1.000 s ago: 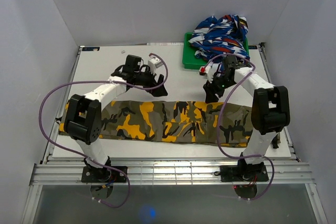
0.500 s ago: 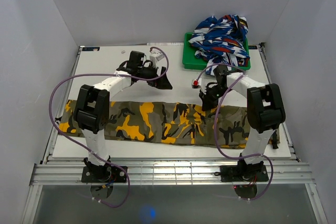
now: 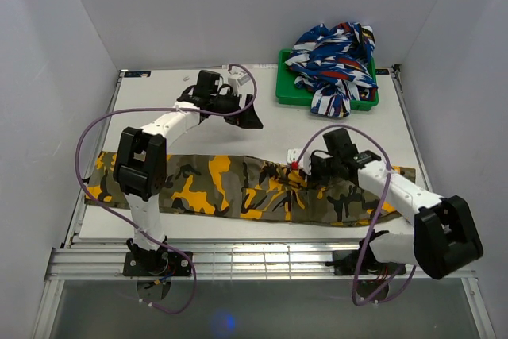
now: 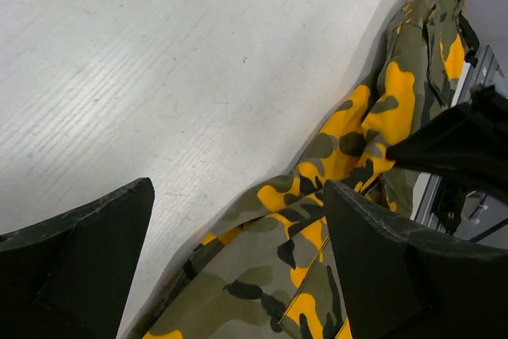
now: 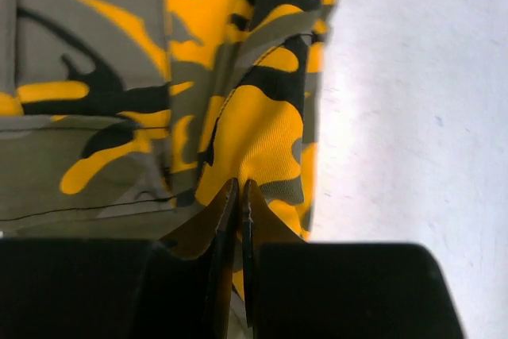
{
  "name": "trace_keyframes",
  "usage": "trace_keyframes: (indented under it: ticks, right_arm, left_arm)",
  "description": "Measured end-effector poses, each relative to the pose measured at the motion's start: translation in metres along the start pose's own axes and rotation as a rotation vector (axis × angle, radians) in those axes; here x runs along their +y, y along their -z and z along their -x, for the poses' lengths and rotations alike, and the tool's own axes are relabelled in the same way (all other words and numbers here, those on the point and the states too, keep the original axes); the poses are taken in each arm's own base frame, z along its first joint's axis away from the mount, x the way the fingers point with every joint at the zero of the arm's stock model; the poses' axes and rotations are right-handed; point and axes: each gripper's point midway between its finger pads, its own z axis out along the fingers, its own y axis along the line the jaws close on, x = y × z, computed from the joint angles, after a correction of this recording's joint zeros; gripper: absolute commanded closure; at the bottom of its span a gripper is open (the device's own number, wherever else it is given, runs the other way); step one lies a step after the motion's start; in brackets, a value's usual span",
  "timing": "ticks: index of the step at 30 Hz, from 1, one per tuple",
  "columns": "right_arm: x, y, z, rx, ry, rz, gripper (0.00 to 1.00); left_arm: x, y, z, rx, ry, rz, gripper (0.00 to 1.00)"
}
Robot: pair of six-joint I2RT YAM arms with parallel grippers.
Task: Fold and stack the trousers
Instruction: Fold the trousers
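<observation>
Camouflage cloth of olive, black and orange-yellow was seen spread across the near part of the white table (image 3: 159,101). The trousers (image 3: 230,184) were laid out in one long band running from the left edge towards the right. A raised wrinkle was seen in the band right of the middle.

The right end effector (image 3: 305,171) was set down on that wrinkle at the far edge of the cloth. In the right wrist view its jaws were seen clenched on a pinched fold of the trousers, just beside bare table.

The left end effector (image 3: 250,119) was held over bare table beyond the far edge of the trousers and apart from them. Its jaws were spread wide, with nothing gripped between them.

At the far right corner a green tray (image 3: 290,89) was placed. A heap of blue, white and red cloth (image 3: 333,49) was piled in it and draped over its front rim.
</observation>
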Motion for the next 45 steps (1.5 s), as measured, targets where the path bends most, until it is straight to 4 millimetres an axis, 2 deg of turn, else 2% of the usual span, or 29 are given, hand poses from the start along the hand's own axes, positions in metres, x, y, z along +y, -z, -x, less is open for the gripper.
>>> trace_keyframes:
  ticks: [3, 5, 10, 14, 16, 19, 23, 28, 41, 44, 45]
  right_arm:
    - [0.034, -0.014, -0.013, 0.029, 0.109, 0.004, 0.92]
    - [0.045, -0.023, -0.025, 0.060, 0.183, -0.017, 0.92]
    - [0.038, -0.031, -0.031, 0.091, 0.352, -0.159, 0.92]
    - [0.033, -0.035, -0.034, 0.121, 0.429, -0.235, 0.92]
    - [0.031, -0.036, -0.035, 0.128, 0.468, -0.271, 0.92]
    - [0.032, -0.036, -0.035, 0.136, 0.517, -0.311, 0.92]
    - [0.036, -0.036, -0.034, 0.144, 0.589, -0.358, 0.92]
    - [0.045, -0.034, -0.034, 0.143, 0.679, -0.393, 0.92]
    - [0.050, -0.033, -0.033, 0.176, 0.808, -0.406, 0.92]
    - [0.050, -0.033, -0.033, 0.184, 0.820, -0.412, 0.90]
    - [0.050, -0.033, -0.033, 0.188, 0.824, -0.413, 0.86]
  left_arm:
    - [-0.012, -0.007, -0.008, 0.025, 0.008, -0.028, 0.06]
    - [-0.023, -0.017, -0.020, 0.052, 0.016, -0.051, 0.09]
    - [-0.058, -0.044, -0.073, 0.177, 0.051, -0.111, 0.13]
    - [-0.082, -0.061, -0.096, 0.239, 0.041, -0.142, 0.15]
    - [-0.090, -0.067, -0.101, 0.253, 0.034, -0.139, 0.21]
    - [-0.090, -0.074, -0.106, 0.263, 0.034, -0.114, 0.26]
    - [-0.077, -0.085, -0.119, 0.301, 0.074, -0.064, 0.26]
    - [-0.069, -0.084, -0.136, 0.340, 0.124, -0.013, 0.26]
    - [-0.098, -0.089, -0.141, 0.322, 0.291, -0.130, 0.26]
    - [-0.098, -0.096, -0.140, 0.312, 0.335, -0.149, 0.26]
    - [-0.098, -0.099, -0.140, 0.309, 0.355, -0.158, 0.27]
